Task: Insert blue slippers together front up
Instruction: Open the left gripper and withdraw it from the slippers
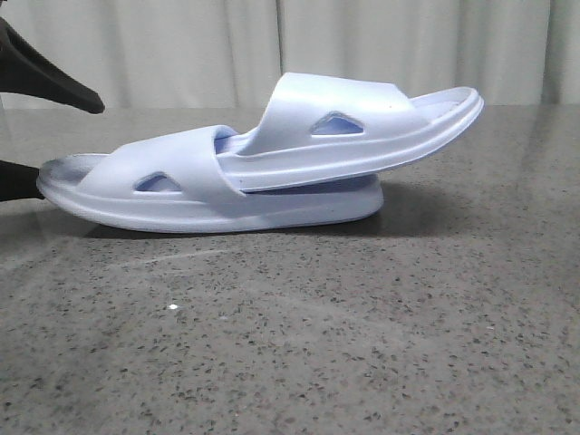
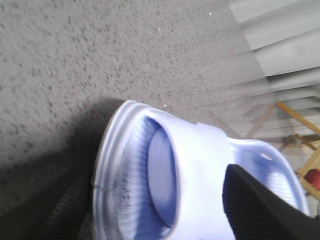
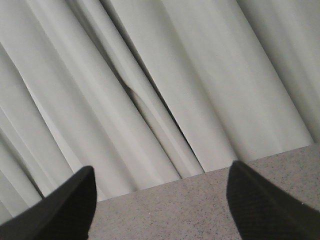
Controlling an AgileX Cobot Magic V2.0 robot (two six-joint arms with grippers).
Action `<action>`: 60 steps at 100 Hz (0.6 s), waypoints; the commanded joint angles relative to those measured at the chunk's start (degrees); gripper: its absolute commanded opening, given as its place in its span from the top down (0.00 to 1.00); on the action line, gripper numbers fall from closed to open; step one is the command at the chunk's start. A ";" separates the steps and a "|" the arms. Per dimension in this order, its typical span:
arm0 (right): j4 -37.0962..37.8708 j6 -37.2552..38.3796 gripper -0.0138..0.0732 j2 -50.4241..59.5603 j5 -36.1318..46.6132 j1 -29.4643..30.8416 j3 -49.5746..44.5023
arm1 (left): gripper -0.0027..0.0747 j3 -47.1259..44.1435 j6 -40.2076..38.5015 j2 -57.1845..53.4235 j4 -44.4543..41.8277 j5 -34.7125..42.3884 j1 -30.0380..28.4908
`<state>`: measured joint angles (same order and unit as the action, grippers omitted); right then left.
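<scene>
The two pale blue slippers lie nested on the speckled grey table. The lower slipper (image 1: 181, 195) rests flat on its sole. The upper slipper (image 1: 344, 127) has its heel pushed under the lower one's strap and its toe tilted up to the right. My left gripper (image 1: 54, 136) is at the far left with its black fingers (image 1: 54, 82) spread above and beside the lower slipper's toe end, open and not clamping it. The left wrist view shows the lower slipper (image 2: 200, 170) between the left gripper's (image 2: 160, 200) fingers. My right gripper (image 3: 160, 200) is open and empty.
Pale pleated curtains (image 1: 181, 45) hang behind the table's far edge. The right wrist view shows the curtain (image 3: 150, 75) and a strip of the table (image 3: 165, 210). Yellow wooden framing (image 2: 300, 120) shows at the edge of the left wrist view.
</scene>
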<state>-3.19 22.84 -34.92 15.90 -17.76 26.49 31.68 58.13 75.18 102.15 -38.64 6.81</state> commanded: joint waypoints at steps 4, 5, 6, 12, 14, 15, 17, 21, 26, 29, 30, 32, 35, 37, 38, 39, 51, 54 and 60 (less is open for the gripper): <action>0.85 -0.80 0.29 0.18 4.14 0.20 2.01 | 0.34 1.66 5.25 -1.06 4.42 -0.16 0.41; 0.85 -0.80 0.29 0.18 4.14 0.20 2.01 | 0.34 1.66 5.49 -1.06 4.42 -0.16 0.41; 0.85 -0.80 0.29 0.18 4.14 0.20 2.01 | 0.34 1.77 5.75 -1.06 4.42 0.26 0.41; 0.85 -0.80 0.29 0.18 4.14 0.20 2.01 | 0.34 2.37 8.46 -1.06 4.42 1.73 0.41; 0.85 -0.80 0.29 0.18 4.14 0.20 2.01 | 0.34 2.63 9.04 -1.17 4.42 2.17 0.31; 0.85 -0.80 0.29 0.18 4.14 0.20 2.01 | 0.34 2.80 9.38 -1.17 4.42 2.46 0.31; 0.85 -0.80 0.29 0.18 4.14 0.20 2.01 | 0.34 2.99 9.75 -1.17 4.42 2.75 0.31; 0.85 -0.80 0.29 0.18 4.14 0.20 2.01 | 0.34 3.63 11.50 -1.39 4.42 3.39 0.31; 0.85 -0.80 0.29 0.18 4.14 0.20 2.01 | 0.34 4.32 14.09 -1.81 4.42 4.31 0.31; 0.85 -0.80 0.29 0.18 4.14 0.20 2.01 | 0.34 4.86 15.57 -2.31 4.42 4.79 0.31; 0.85 -0.80 0.29 0.18 4.14 0.20 2.01 | 0.34 4.88 15.85 -2.42 4.42 5.07 0.31; 0.85 -0.80 0.29 0.18 4.14 0.20 2.01 | 0.34 5.06 16.32 -2.79 4.42 5.34 0.31; 0.85 -1.39 0.29 0.18 4.04 0.22 2.01 | 0.34 5.50 17.65 -3.57 4.42 6.03 0.31; 0.85 -2.26 0.29 0.18 4.03 0.33 2.01 | 0.34 5.66 18.56 -3.91 4.42 6.47 0.31; 0.85 -2.98 0.29 0.18 3.92 0.46 2.01 | 0.34 5.84 19.15 -4.30 4.42 6.64 0.31; 0.85 -3.38 0.29 0.18 3.90 0.48 2.01 | 0.34 5.93 19.46 -4.53 4.42 7.05 0.31; 0.85 -8.85 0.29 0.18 3.37 1.73 2.01 | 0.34 6.33 24.13 -9.42 4.42 10.96 0.31; 0.85 -9.47 0.29 0.18 3.10 2.14 2.01 | 0.34 6.33 25.25 -11.32 4.42 11.93 0.31; 0.85 -10.61 0.29 0.18 2.71 2.82 2.01 | 0.34 6.33 26.62 -14.71 3.89 13.88 0.31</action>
<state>-3.19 15.54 -34.92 15.44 -16.07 26.49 36.08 81.82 66.06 102.70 -25.83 6.81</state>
